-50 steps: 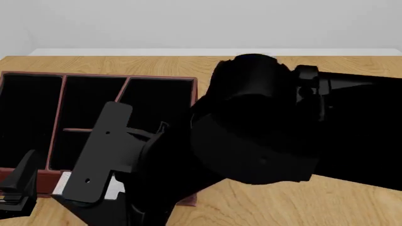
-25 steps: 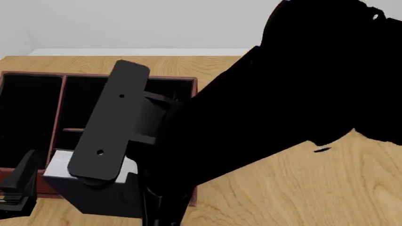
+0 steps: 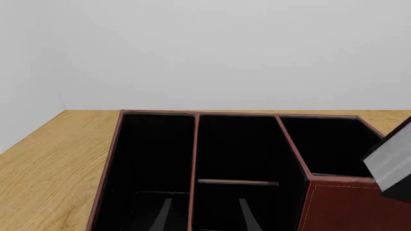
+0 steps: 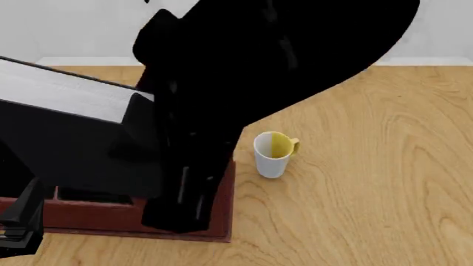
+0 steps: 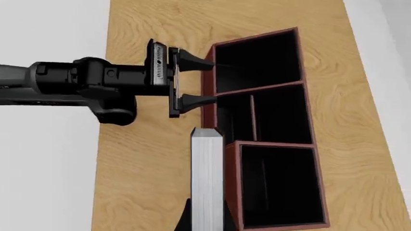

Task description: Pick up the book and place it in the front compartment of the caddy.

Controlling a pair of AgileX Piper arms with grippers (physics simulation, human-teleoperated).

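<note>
Your right gripper (image 5: 207,217) pinches the book (image 5: 207,178), page edge facing the camera, long axis alongside the caddy (image 5: 270,130) wall; your left gripper (image 5: 192,80) gapes empty.

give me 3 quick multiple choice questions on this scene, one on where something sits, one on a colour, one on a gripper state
1. Where does the mug stand?
A. inside the caddy
B. on the table beside the caddy
C. on top of the book

2. What colour is the outside of the caddy?
A. reddish-brown
B. blue
C. white

3. What is the right gripper doing?
A. hanging open with nothing in it
B. shut on the mug
C. shut on the book

Answers:
1. B, in the front view the mug stands on the wooden table just past the caddy's side wall.
2. A, the right wrist view shows reddish-brown walls around a black inside.
3. C, its fingers clamp the book on both sides, pale page edge showing between them; the left gripper stands open beside the caddy.
</note>
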